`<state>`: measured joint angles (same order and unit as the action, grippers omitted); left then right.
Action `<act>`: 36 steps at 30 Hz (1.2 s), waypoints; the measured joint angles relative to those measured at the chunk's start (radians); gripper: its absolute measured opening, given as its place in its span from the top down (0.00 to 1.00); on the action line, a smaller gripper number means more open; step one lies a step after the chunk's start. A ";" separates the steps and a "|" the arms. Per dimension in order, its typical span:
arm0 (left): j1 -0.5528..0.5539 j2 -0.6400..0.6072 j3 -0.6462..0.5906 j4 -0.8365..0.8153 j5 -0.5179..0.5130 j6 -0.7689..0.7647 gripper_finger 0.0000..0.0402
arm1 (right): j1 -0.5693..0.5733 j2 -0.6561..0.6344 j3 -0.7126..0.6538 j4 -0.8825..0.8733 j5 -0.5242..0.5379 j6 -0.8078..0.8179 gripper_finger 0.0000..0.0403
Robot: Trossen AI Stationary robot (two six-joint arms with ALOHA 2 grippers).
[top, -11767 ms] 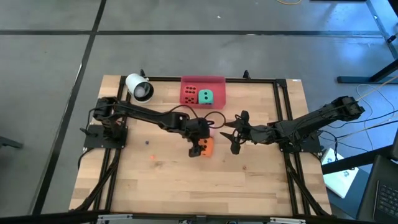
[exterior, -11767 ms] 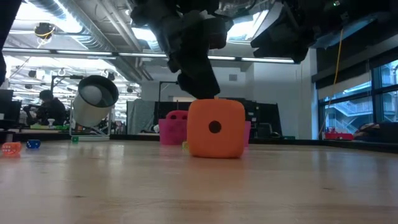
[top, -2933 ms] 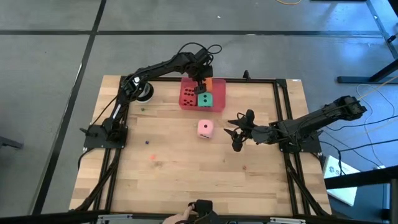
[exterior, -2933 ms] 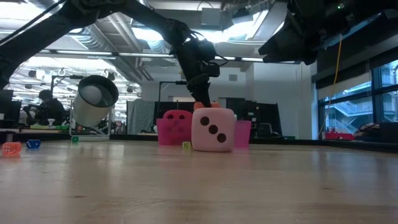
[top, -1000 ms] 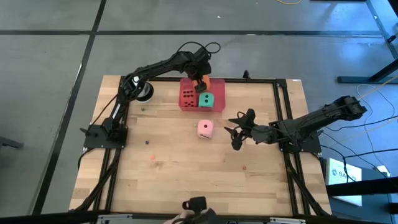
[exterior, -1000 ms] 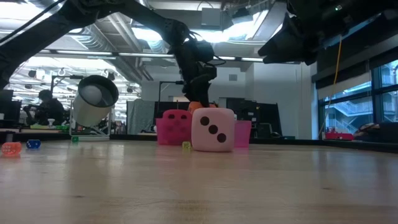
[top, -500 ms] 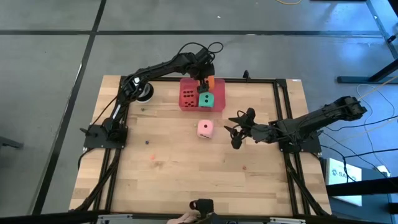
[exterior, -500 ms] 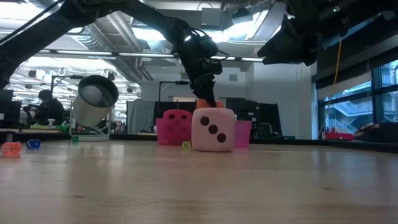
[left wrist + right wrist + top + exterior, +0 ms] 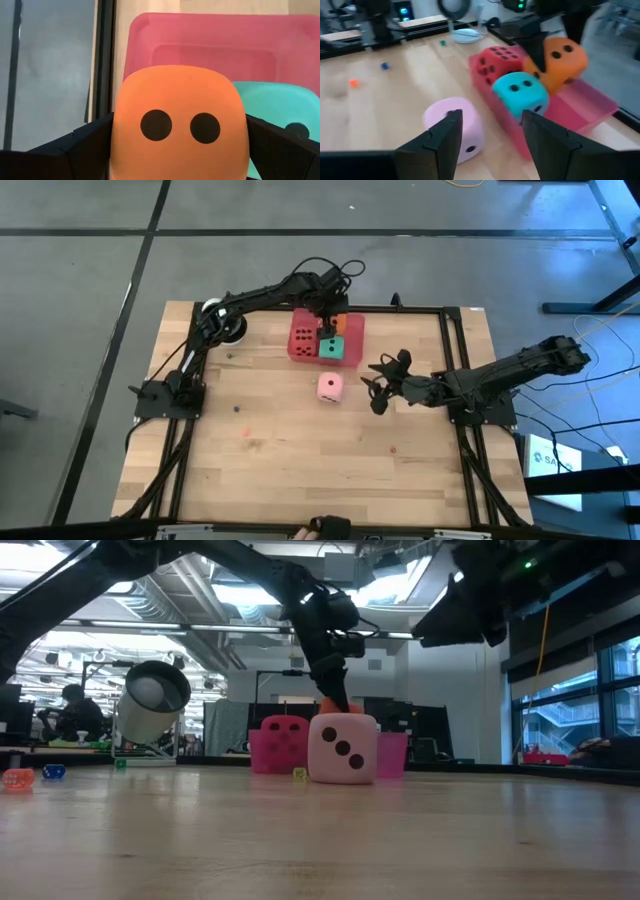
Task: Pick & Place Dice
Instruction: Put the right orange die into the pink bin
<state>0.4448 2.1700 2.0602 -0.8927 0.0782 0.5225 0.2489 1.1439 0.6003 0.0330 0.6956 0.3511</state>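
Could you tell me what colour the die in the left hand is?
Orange die with dark pips, clearest in the left wrist view.

In the low view the soft light pink cube with dark pips [image 9: 343, 748] stands in front of the pink rectangular plastic tray [image 9: 279, 745], hiding the tray's middle; of the soft orange cube with dark pips [image 9: 327, 705] only a sliver shows above it, and the green cube cannot be seen there at all.

In the left wrist view the orange cube fills the middle, its lower part cut off by the picture's edge, and it covers much of the soft green cube with dark pips [image 9: 280, 107] (one pip shows). The left gripper's dark fingers [image 9: 75, 150] are cropped too.

From above, the left gripper [image 9: 327, 317] covers part of the orange cube.
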 joint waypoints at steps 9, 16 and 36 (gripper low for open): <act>0.010 0.000 0.000 -0.029 0.010 -0.053 0.00 | -0.254 0.000 0.000 0.036 -0.114 -0.133 0.49; 0.023 0.000 0.000 -0.050 0.064 -0.099 0.00 | -0.533 0.082 0.001 0.169 -0.433 -0.183 0.49; 0.014 0.000 0.000 -0.046 0.073 -0.065 0.00 | -0.750 0.353 0.000 0.631 -0.783 -0.151 0.99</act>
<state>0.4584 2.1700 2.0602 -0.9387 0.1509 0.4576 -0.5009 1.4973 0.6003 0.6642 -0.0876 0.2005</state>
